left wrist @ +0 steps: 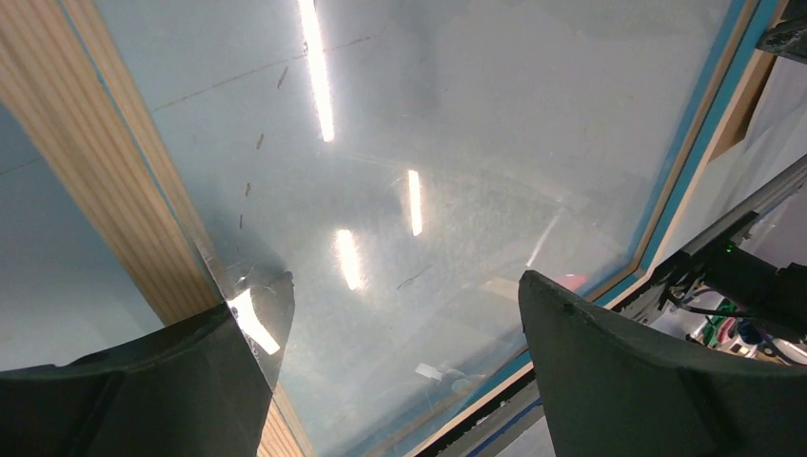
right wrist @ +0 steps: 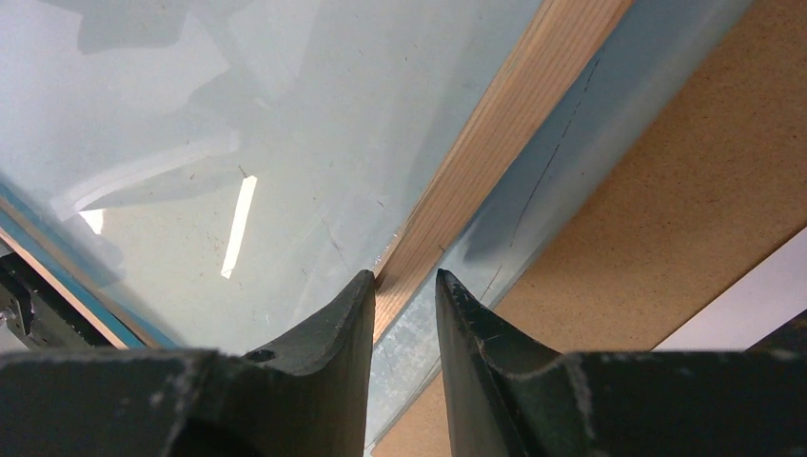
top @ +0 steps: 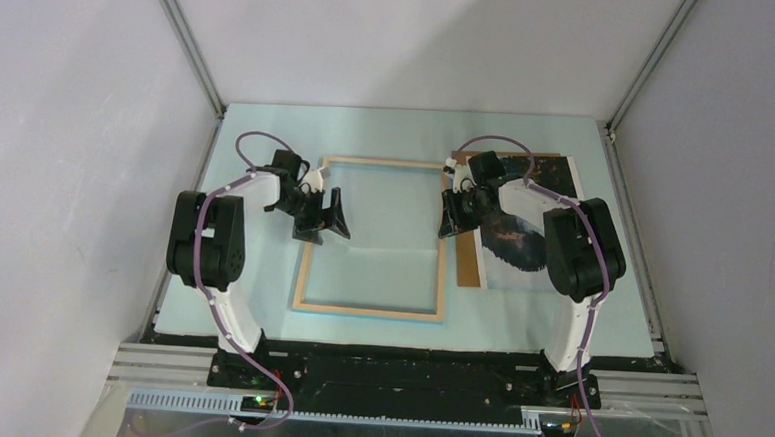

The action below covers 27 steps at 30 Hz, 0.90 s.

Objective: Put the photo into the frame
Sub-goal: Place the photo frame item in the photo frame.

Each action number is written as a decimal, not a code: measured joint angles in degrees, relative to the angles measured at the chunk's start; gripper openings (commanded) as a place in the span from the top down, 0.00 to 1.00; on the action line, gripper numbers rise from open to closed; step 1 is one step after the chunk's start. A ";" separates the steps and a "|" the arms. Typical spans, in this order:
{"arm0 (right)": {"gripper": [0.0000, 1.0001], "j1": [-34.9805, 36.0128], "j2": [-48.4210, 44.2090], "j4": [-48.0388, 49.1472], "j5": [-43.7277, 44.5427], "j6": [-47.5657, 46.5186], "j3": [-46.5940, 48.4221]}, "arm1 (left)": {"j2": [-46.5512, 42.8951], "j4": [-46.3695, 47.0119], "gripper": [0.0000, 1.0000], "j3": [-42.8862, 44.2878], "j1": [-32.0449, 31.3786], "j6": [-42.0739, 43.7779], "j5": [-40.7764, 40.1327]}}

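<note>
The right end effector (right wrist: 403, 286) is nearly clenched, leaving only a slim gap, and the pale wood rail of the frame (right wrist: 514, 124) runs straight into that gap. Whether the pads are actually squeezing the rail or only straddling it, I cannot tell. The left end effector (left wrist: 407, 279) is released, its fingers spread wide at the opposite rail, one of them under the clear pane's edge, grasping nothing. Having one arm on each long side looks meant to steady or shift the frame, which lies flat in the middle of the tabletop (top: 267, 152) with its bare wood face up and a blue edge showing below it. That is probably so the back is open for loading. The photo (top: 512, 247) is not in the frame yet. It lies picture side up to the right, partly under the right arm, on the brown backing board (top: 469, 258) just beside the frame's right rail, within easy reach of that arm.
</note>
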 measured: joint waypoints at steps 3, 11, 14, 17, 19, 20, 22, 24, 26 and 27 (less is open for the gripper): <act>0.66 0.04 0.00 0.00 -0.24 0.02 0.00 | -0.35 -0.37 0.01 0.00 -0.17 0.07 -0.72; 0.66 0.04 0.00 -0.04 -0.37 0.02 0.00 | -1.16 -2.03 0.00 0.00 -0.22 0.52 -3.96; 0.66 0.04 0.00 -0.09 -0.37 0.02 0.00 | -1.66 -2.71 0.00 0.00 -0.22 0.96 -5.49; 0.66 0.07 0.00 -0.24 -0.31 0.00 0.00 | -1.99 -3.32 0.00 0.00 -0.15 1.46 -7.06; 0.66 0.11 0.00 -0.26 -0.31 0.00 0.00 | -2.32 -3.82 0.00 0.00 -0.11 1.70 -8.02; 0.66 0.13 0.00 -0.26 -0.28 0.00 0.00 | -2.47 -4.02 0.00 0.00 -0.11 1.86 -8.37; 0.66 0.22 0.00 -0.26 -0.28 0.00 0.00 | -2.86 -4.35 0.00 0.00 -0.11 1.97 -8.90; 0.66 0.33 0.00 -0.26 -0.28 0.00 0.00 | -3.19 -4.61 0.00 0.00 -0.11 2.05 -9.40; 0.66 0.48 0.00 -0.26 -0.31 0.00 0.00 | -3.41 -4.87 0.00 0.00 -0.11 2.29 -9.77; 0.66 0.59 0.00 -0.26 -0.31 0.00 0.00 | -3.45 -4.98 0.00 0.00 -0.11 2.38 -9.92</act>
